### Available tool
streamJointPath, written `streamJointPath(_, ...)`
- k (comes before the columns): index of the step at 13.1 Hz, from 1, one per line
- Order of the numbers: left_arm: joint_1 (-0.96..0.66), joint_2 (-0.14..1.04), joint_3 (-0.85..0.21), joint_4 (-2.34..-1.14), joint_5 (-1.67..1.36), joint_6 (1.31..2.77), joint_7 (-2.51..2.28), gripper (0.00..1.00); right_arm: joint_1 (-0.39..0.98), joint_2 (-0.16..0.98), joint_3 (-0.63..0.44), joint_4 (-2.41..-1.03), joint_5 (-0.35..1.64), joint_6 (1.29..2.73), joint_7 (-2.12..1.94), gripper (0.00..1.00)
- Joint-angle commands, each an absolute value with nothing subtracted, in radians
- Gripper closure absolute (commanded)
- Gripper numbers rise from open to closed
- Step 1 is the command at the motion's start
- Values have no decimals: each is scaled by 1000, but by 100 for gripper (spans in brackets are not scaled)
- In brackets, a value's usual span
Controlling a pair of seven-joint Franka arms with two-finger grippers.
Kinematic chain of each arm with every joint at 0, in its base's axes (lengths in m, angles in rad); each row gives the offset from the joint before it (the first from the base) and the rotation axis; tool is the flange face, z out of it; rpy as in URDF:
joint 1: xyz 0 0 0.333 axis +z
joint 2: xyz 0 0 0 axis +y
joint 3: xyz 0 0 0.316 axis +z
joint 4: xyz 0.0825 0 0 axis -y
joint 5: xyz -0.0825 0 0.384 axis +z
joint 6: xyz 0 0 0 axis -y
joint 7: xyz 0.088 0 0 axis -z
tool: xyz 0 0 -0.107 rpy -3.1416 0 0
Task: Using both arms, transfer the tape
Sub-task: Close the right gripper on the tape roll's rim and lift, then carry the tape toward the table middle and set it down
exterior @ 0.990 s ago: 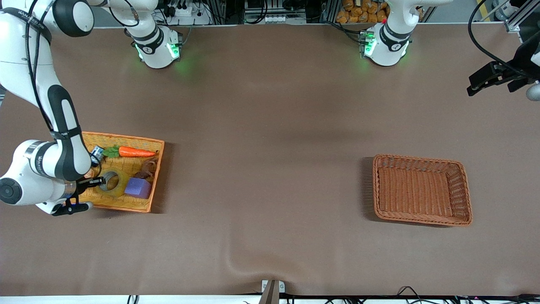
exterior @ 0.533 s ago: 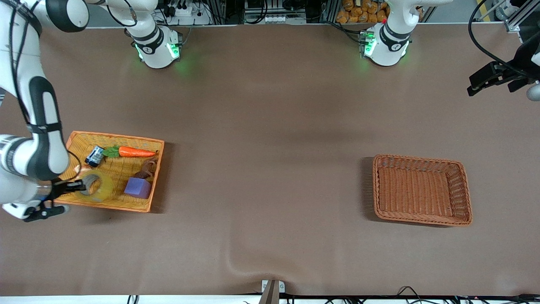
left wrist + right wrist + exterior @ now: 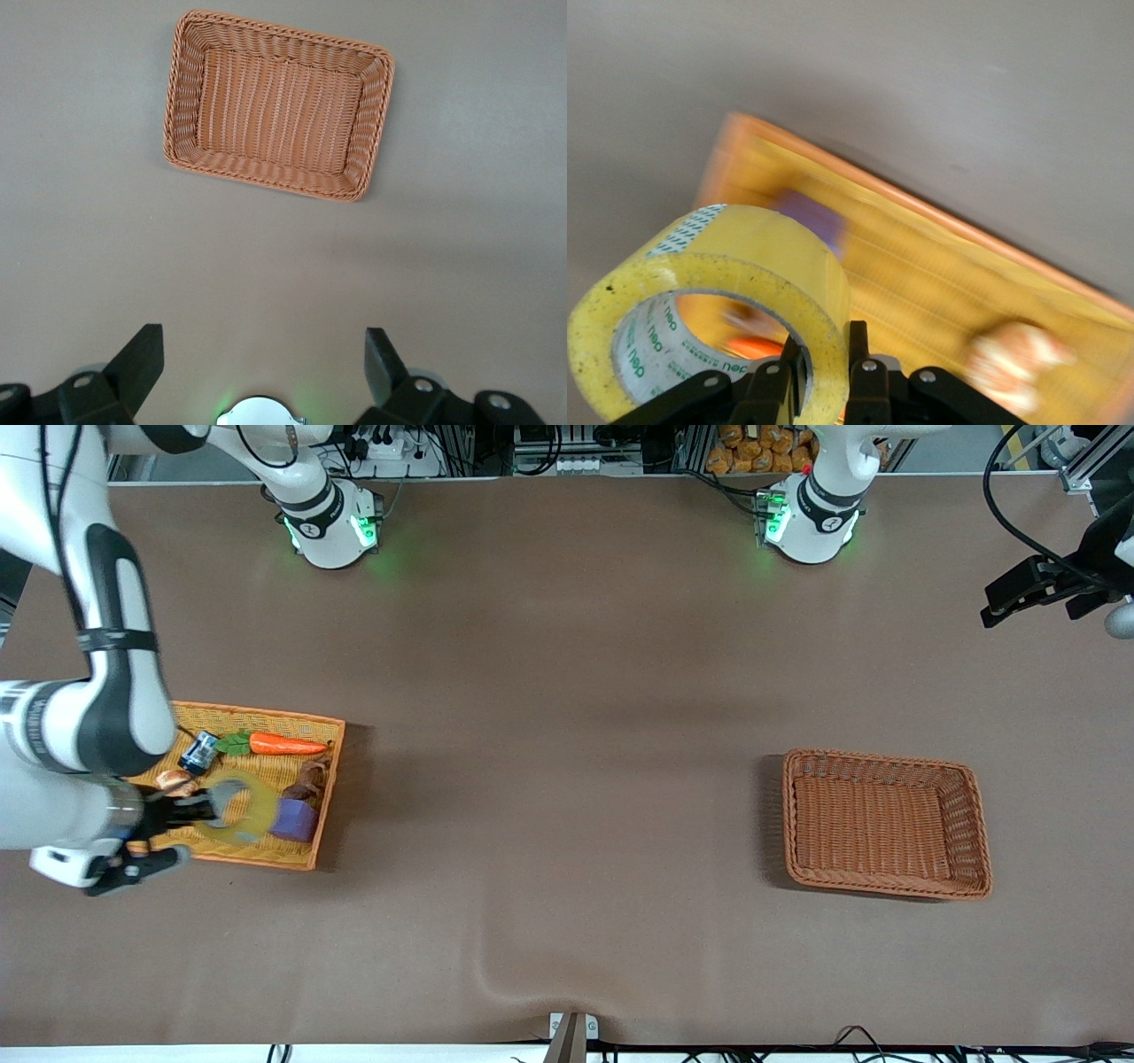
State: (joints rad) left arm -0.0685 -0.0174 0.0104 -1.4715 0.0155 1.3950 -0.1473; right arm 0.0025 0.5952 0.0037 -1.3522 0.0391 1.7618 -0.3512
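Note:
The tape [image 3: 237, 808], a yellowish ring with a grey core, hangs in my right gripper [image 3: 190, 811] over the orange basket [image 3: 257, 713], beside the purple cube [image 3: 294, 822]. In the right wrist view the tape [image 3: 718, 292] fills the near corner. My right gripper [image 3: 828, 372] is shut on its wall, one finger inside the ring and one outside. My left gripper [image 3: 1005, 602] waits in the air at the left arm's end of the table. In the left wrist view it [image 3: 261, 354] is open and empty, high over the table.
The orange basket also holds a carrot [image 3: 279, 744], a small blue can [image 3: 199, 751], a brown piece [image 3: 310, 779] and a small pinkish thing [image 3: 173, 781]. An empty brown wicker basket [image 3: 886, 762] stands toward the left arm's end and shows in the left wrist view [image 3: 182, 106].
My right gripper has lifted the tape off the basket floor, swung it toward the right arm's end, then back beside the purple cube. The left arm has not moved.

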Motion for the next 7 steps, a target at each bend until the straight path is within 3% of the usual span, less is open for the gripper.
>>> streamJointPath(1,-68,-3,9,-1457,0,1384,-155,0,144,589,0,-1347,112,1717,-112,100)
streamJointPath(7,-69,18,11,-1457,8,1384,-158,0,484,633,-3,-1358,232,1834,419,100)
